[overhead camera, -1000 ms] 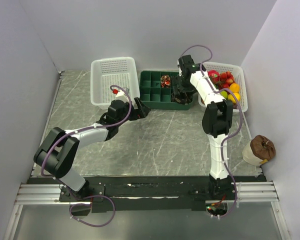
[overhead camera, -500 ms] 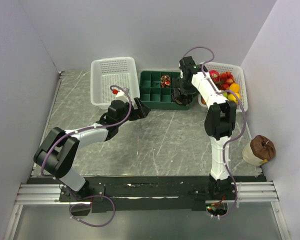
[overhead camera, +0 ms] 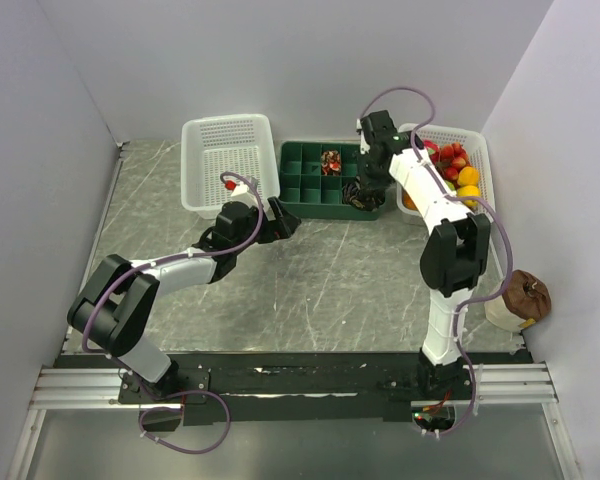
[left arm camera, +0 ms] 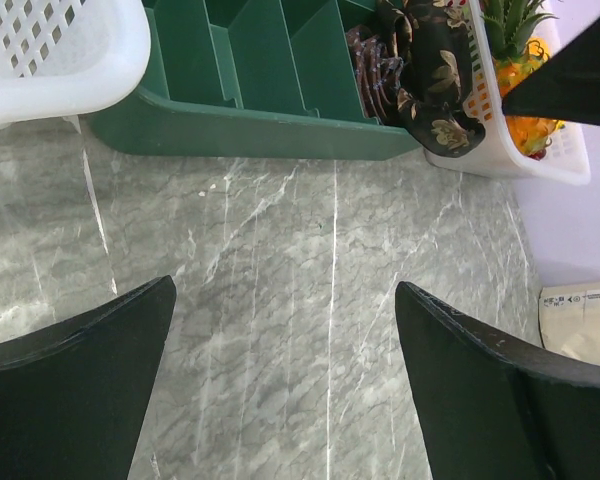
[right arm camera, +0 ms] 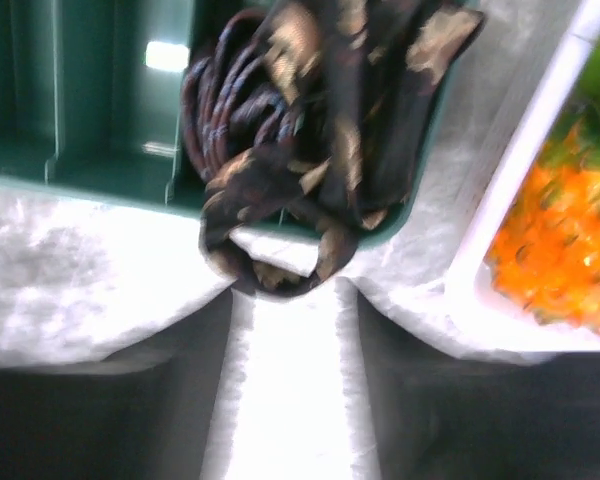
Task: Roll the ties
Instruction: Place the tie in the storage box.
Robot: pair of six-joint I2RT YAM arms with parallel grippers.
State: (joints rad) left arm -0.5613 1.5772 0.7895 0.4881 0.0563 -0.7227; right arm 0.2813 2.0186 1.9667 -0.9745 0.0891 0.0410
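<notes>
A black-brown tie (right arm camera: pixel 320 120) with tan speckles lies bunched in the right front compartment of the green tray (overhead camera: pixel 300 185), and a loop of it hangs over the tray's front wall. A striped rolled tie (right arm camera: pixel 215 100) sits coiled beside it. Another rolled, reddish tie (overhead camera: pixel 331 158) is in a back compartment. My right gripper (right arm camera: pixel 292 285) sits just in front of the tray, jaws partly apart, the hanging loop at its tips. My left gripper (left arm camera: pixel 285 290) hovers wide open over bare marble, left of the tray, holding nothing. The bunched tie (left arm camera: pixel 430 70) also shows there.
An empty white basket (overhead camera: pixel 225 145) stands left of the tray. A second white basket (overhead camera: pixel 480 170) with fruit stands right of it, close to my right arm. A brown-topped pouch (overhead camera: pixel 518 298) sits by the right wall.
My right arm's elbow has swung to the right while its gripper stayed at the tray's right front compartment. The left arm has barely moved.
</notes>
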